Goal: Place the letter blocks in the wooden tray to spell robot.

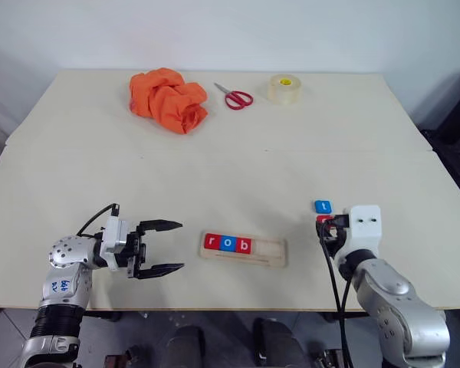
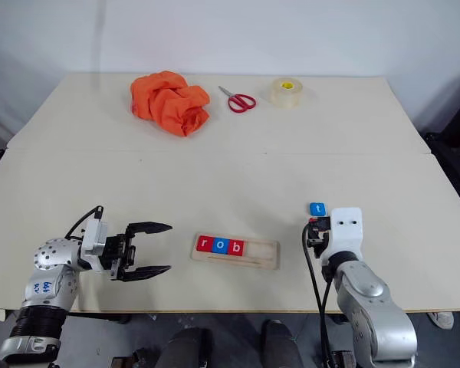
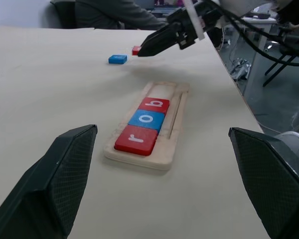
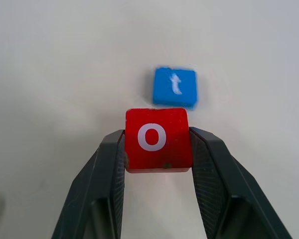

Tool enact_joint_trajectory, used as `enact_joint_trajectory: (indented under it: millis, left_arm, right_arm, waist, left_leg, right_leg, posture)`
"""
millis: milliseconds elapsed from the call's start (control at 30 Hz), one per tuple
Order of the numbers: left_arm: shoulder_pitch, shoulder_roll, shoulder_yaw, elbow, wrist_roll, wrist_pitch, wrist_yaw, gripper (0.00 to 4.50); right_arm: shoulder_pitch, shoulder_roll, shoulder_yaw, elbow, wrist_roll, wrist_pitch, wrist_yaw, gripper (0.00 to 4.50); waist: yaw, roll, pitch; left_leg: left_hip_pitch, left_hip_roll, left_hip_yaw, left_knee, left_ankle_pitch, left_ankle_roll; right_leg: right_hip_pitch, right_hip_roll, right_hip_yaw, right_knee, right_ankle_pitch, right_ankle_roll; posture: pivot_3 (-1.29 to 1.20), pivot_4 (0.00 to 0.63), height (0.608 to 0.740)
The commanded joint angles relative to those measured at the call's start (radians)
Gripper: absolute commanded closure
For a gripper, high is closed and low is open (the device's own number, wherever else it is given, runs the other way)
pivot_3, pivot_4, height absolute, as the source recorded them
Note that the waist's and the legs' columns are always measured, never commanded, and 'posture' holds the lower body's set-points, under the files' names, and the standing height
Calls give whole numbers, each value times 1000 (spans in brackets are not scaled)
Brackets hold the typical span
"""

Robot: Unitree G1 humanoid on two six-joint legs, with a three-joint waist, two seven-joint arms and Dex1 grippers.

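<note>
Red "o" block clamped in right gripper; 3 blocks seated in tray near the desk's front edge.

Right gripper: 2 black fingers pressed on opposite sides of the red "o" block, a flat square tile with a white lowercase letter facing the wrist camera. Blue "t" block: flat on the desk just beyond the held block, toward the front-right corner. Wooden tray: pale grooved strip, long axis parallel to the front edge, between the 2 grippers; holds red "r", blue "o", red "b" touching in a row at its left end, right half bare. Left gripper: fingers spread apart, holding nothing, pointing level toward the tray, near the front-left corner.
</note>
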Motion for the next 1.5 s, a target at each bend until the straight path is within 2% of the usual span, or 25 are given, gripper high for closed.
enact_joint_trajectory:
  millis: [33,300,467,533,600,667,767,833,967,1033,1133,1333,1433,1500]
  left_arm:
    - [-18,-6,-8,9,-3,-11,-16,0]
    - [-38,-12,-21,35,1,-23,-28,0]
    - [-39,-14,-25,39,1,-29,-29,0]
    - [-39,-15,-23,41,1,-31,-27,0]
    - [-41,-19,-21,46,3,-38,-20,0]
    - [-43,-23,-21,50,5,-43,-14,0]
    - [-44,-41,-22,54,10,-57,2,0]
    - [-39,-50,-22,53,13,-65,8,0]
    - [-24,-62,-20,41,14,-75,24,0]
    - [-1,-68,-13,21,14,-84,46,0]
    - [40,-71,-4,-14,14,-92,75,0]
    - [103,-70,8,-75,10,-101,129,0]
    - [140,-65,18,-110,6,-101,151,0]
    - [155,-62,23,-123,5,-101,160,0]
  right_arm:
    - [36,24,-3,-117,17,59,-17,3044]
    - [64,70,14,-142,22,75,-5,3044]
    - [59,38,1,-143,27,65,27,1382]
    - [52,-4,-6,-144,36,61,67,711]
    - [39,-112,-16,-134,61,45,165,19]
    - [34,-212,-14,-123,84,27,249,19]
    - [-6,-477,3,-32,108,-67,487,19]
    - [-35,-582,19,41,116,-129,590,19]
    - [-101,-736,80,193,107,-257,773,19]
    - [-185,-795,155,316,64,-341,867,19]
    - [-291,-835,255,463,9,-451,976,19]
    - [-400,-821,370,633,-69,-565,1085,19]
    - [-439,-812,403,678,-91,-587,1127,629]
    - [-459,-803,411,699,-105,-603,1136,1325]
  waist:
    - [-3,0,0]
    - [-4,0,0]
    - [-4,0,0]
    - [-4,0,0]
    - [-4,0,0]
    - [-3,0,0]
    - [-2,0,0]
    - [-2,0,0]
    - [0,-1,1]
    - [-4,-1,1]
    - [-6,-1,1]
    - [-1,-1,1]
    - [0,-1,1]
    - [-1,-1,1]
  left_leg:
    - [0,0,0,0,0,0]
    - [0,0,0,0,0,0]
    - [0,0,0,0,0,0]
    - [0,0,0,0,0,0]
    - [0,0,0,0,0,0]
    - [0,0,0,0,0,0]
    - [0,-1,0,0,0,1]
    - [0,-1,0,1,0,1]
    - [0,0,-1,0,0,1]
    - [0,0,-1,0,0,1]
    - [0,0,1,1,0,1]
    - [0,1,1,1,0,1]
    - [0,1,1,1,0,1]
    - [0,1,1,1,0,1]
  right_leg:
    - [0,0,0,0,0,0]
    - [0,0,0,0,0,0]
    - [0,0,0,-1,0,0]
    - [0,0,0,-1,0,0]
    - [0,0,0,-1,0,0]
    - [0,0,0,-1,0,0]
    - [1,0,0,-2,0,0]
    - [1,0,0,-3,0,0]
    - [1,1,0,-3,1,1]
    - [1,2,0,-3,1,1]
    - [1,1,1,-3,1,2]
    - [0,1,1,-3,1,2]
    - [0,1,1,-3,1,2]
    - [1,0,1,-3,1,2]
  posture:
    - [0,150,740]
    - [0,150,740]
    - [0,150,740]
    - [0,150,740]
    - [0,150,740]
    - [0,150,740]
    - [0,150,740]
    - [0,150,740]
    - [0,150,740]
    - [0,150,740]
    - [0,150,740]
    - [0,150,740]
    - [0,150,740]
    - [0,150,740]
